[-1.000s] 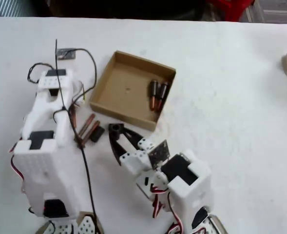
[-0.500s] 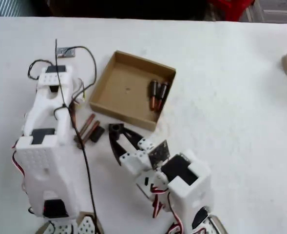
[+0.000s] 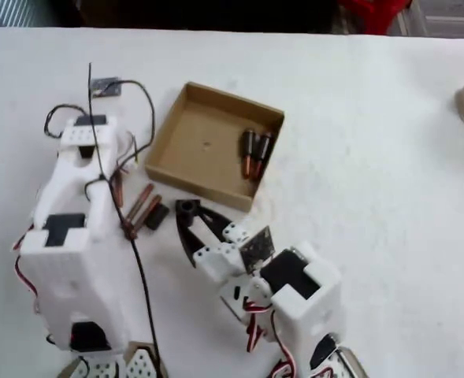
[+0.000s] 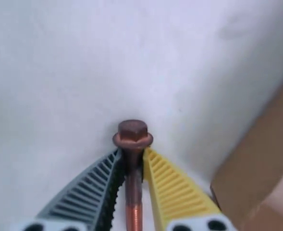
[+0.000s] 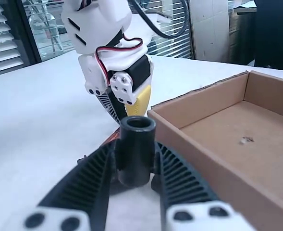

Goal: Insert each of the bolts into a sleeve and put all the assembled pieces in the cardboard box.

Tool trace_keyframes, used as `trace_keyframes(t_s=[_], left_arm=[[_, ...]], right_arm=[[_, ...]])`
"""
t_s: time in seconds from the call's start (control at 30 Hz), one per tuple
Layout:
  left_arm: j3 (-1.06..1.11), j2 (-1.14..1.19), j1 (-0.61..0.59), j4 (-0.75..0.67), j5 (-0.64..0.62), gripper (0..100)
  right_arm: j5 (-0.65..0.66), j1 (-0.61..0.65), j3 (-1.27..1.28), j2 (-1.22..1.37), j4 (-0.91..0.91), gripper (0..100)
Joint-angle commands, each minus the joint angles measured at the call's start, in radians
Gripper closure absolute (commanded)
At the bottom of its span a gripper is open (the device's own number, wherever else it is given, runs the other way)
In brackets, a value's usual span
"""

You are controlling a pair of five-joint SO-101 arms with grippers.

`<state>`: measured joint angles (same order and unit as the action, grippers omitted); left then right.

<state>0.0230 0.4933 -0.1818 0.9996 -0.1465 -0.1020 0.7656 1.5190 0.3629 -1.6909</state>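
bolt (image 4: 132, 185) in left claw (image 4: 132, 153) is coppery, with flanged hex head.

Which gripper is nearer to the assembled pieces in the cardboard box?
Right. The right gripper, holding a black sleeve, is outside the cardboard box's front wall. The left gripper, holding a bolt, is off its left side, farther from the assembled pieces.

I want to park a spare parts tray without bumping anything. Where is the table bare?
Bare: the wide stretch of table right of the cardboard box, and the strip behind it. The box floor beside the two assembled pieces is free too. Crowded: between the arms, where loose parts lie by the right gripper.
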Motion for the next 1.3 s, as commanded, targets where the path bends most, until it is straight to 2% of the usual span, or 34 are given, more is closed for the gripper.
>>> trace_keyframes(t_s=[0.0,0.13,0.3,0.7,1.03,1.27], left_arm=[[0.253,-0.266,-0.002,-0.261,0.000,98],[0.482,-0.466,0.007,-0.463,0.000,98],[0.669,-0.656,0.042,-0.592,0.000,98],[0.931,-1.106,0.120,-0.647,0.000,98],[1.244,-1.523,0.249,-0.858,-0.006,98],[1.361,-1.744,0.295,-0.876,-0.008,98]], right_arm=[[0.015,0.008,0.002,-0.002,0.004,98.3],[0.014,0.008,0.002,-0.002,0.004,98.3],[0.014,0.008,0.002,-0.002,0.004,98.3],[0.009,0.008,0.002,-0.002,0.004,98.3],[0.009,0.008,0.000,-0.002,0.004,98.3],[0.009,0.008,0.000,-0.002,0.004,98.3]])
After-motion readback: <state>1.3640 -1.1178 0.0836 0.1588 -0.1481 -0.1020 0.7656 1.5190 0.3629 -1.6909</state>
